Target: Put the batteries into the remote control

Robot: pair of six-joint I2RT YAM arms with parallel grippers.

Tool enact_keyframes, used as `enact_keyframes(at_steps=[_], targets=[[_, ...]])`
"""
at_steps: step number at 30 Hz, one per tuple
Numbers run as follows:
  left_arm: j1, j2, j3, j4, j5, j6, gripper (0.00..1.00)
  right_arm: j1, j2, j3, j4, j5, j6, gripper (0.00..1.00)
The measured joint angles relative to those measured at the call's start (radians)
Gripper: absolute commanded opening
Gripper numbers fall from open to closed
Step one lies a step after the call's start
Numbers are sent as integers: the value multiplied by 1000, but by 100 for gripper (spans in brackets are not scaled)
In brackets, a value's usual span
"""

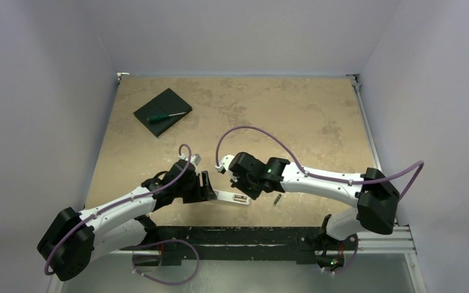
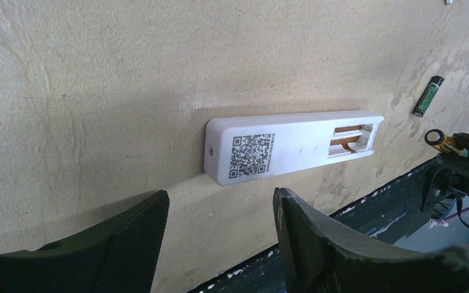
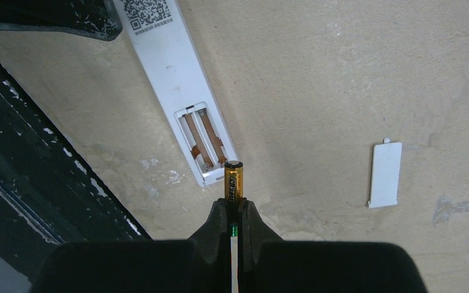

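Remote control (image 2: 293,146) lies back-up near front edge of table (image 1: 281,116), battery bay (image 3: 203,137) open, empty. Right gripper (image 3: 233,210) clamped on one battery (image 3: 234,180) — tip just at the bay end. Second battery (image 2: 428,96) loose on the table nearby. Left gripper (image 2: 220,204) — jaws apart, at the end with the QR code (image 2: 252,155).

The remote control (image 2: 293,145) looked smooth, matt white plastic, the battery (image 3: 233,181) glossy and gold-wrapped — the table (image 2: 128,61) rough, mottled tan.
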Motion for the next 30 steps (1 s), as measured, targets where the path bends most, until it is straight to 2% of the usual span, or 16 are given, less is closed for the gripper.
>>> enact_keyframes(at_steps=[30], targets=[[0, -2, 2, -24, 0, 4, 63, 1, 169, 34, 24, -44, -35, 1]])
